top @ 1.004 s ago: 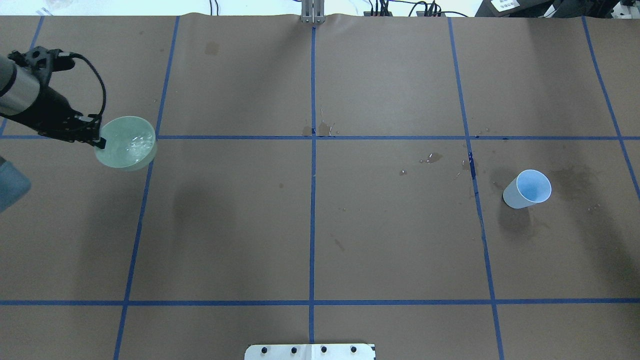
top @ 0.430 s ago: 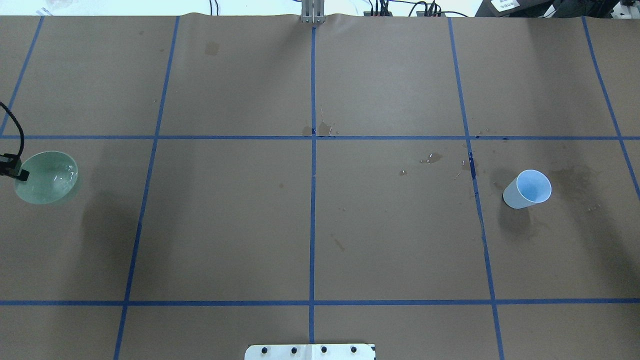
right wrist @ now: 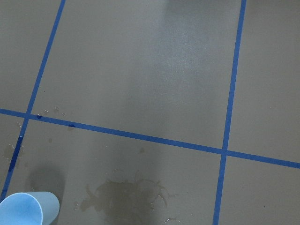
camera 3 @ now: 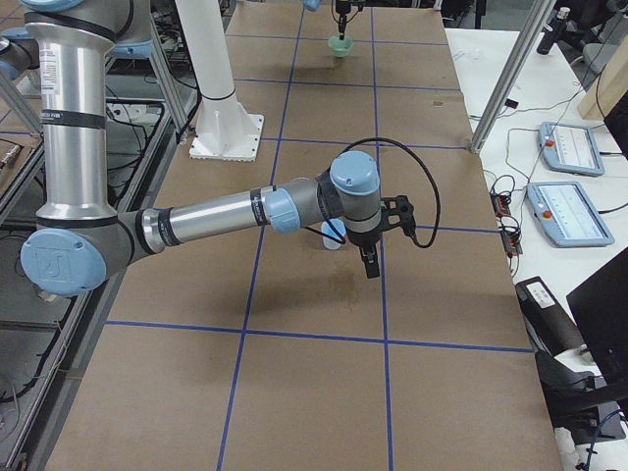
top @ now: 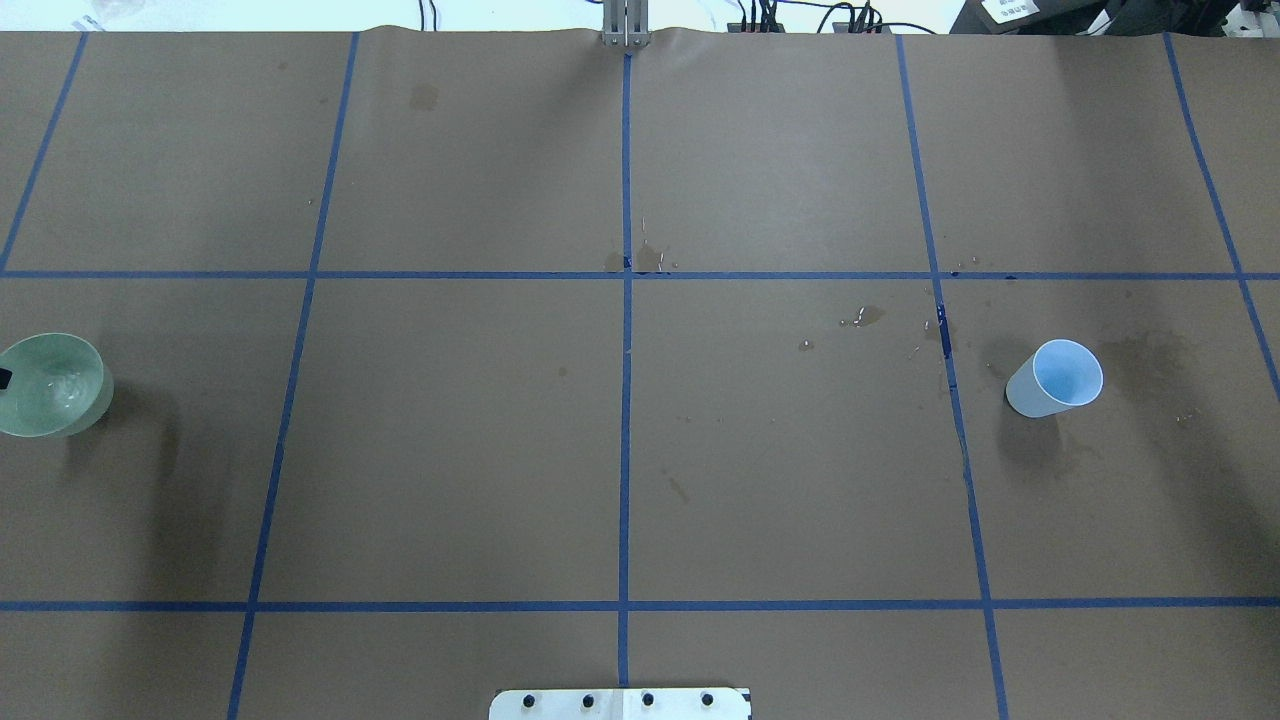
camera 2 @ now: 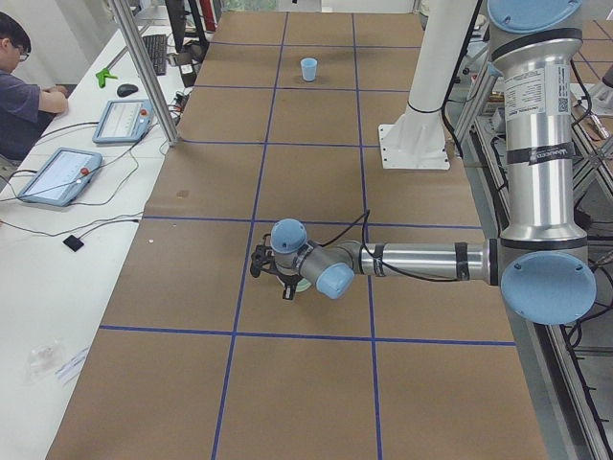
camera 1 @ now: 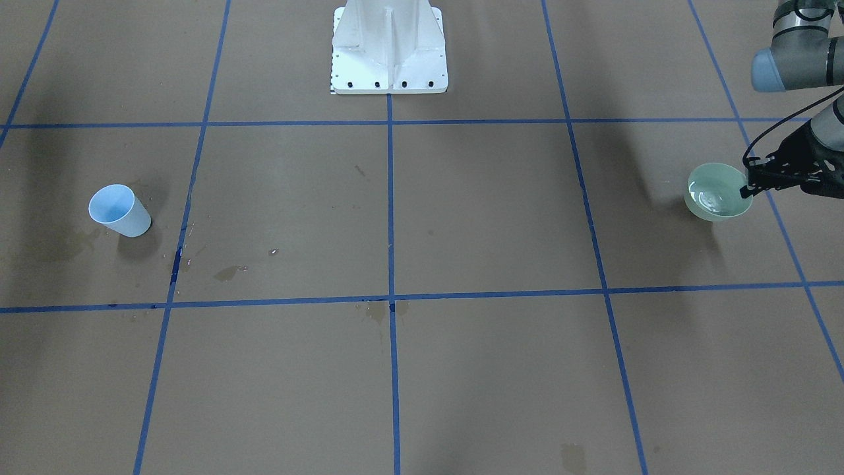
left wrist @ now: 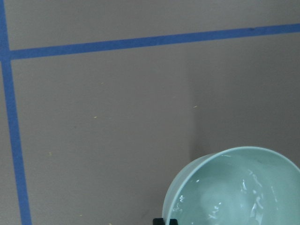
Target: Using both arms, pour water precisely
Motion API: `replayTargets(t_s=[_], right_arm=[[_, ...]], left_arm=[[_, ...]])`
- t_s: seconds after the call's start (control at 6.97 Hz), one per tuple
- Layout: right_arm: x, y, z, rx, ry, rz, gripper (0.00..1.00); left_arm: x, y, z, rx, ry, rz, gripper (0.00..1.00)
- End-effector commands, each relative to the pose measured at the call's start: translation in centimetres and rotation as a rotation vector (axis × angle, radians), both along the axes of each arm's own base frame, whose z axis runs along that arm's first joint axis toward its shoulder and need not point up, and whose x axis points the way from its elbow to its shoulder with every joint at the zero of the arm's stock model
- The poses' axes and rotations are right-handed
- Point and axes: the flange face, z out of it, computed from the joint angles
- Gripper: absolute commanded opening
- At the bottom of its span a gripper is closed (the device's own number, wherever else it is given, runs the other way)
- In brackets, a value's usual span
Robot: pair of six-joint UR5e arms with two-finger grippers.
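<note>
Brown matte paper (top: 450, 450) covers the table, ruled into large squares by blue tape (top: 626, 420). At the table's left end, the left gripper (camera 1: 745, 192) is pinched onto the rim of a glossy, pale green, round bowl (camera 1: 715, 198), one fingertip inside the rim and one outside. The water (left wrist: 229, 201) lies in the bottom of this bowl, visible only as faint ripples and white glints. The left arm (camera 2: 421, 261), a silver tube with pale-blue caps, reaches out low over the paper and hides most of the bowl in the left side view. A printed label (camera 2: 529, 91) wraps its upright tube, but the writing is too small to read.

Well apart, toward the table's right end, a pale blue tapered cup (top: 1055, 378) stands upright with a dark wet stain (right wrist: 126, 197) beside it. The right arm (camera 3: 216, 216) stretches near the cup and partly covers it. The right gripper (camera 3: 370, 263) points down, and whether its fingers are apart or together cannot be told. A white pedestal (camera 1: 389, 46) stands at the robot's base. A person (camera 2: 24, 86) sits by two tablets (camera 2: 59, 174).
</note>
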Motion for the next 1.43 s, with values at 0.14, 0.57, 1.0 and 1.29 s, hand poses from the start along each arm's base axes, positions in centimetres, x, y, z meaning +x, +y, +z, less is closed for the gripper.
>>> replayTargets(t_s=[0.14,0.57,1.0,1.29], right_arm=[[0.0,0.1,0.0,0.000,0.000,0.000,1.00],[0.0,-0.2,-0.1,-0.032,0.000,-0.001,1.00],[0.9,0.1,1.7,-0.080,0.019,-0.037,1.00],[2.1,0.6,2.7,-0.105,0.036,-0.075,1.00]], left_arm=[[-0.2,0.5,2.0,0.000,0.013,0.001,0.77],[-0.4,-0.4,0.5,0.046,0.039,-0.001,1.00],[-3.1,-5.9,-3.6,0.018,0.092,-0.062,1.00],[-4.2,-11.4,-7.3,0.059,0.026,-0.019,1.00]])
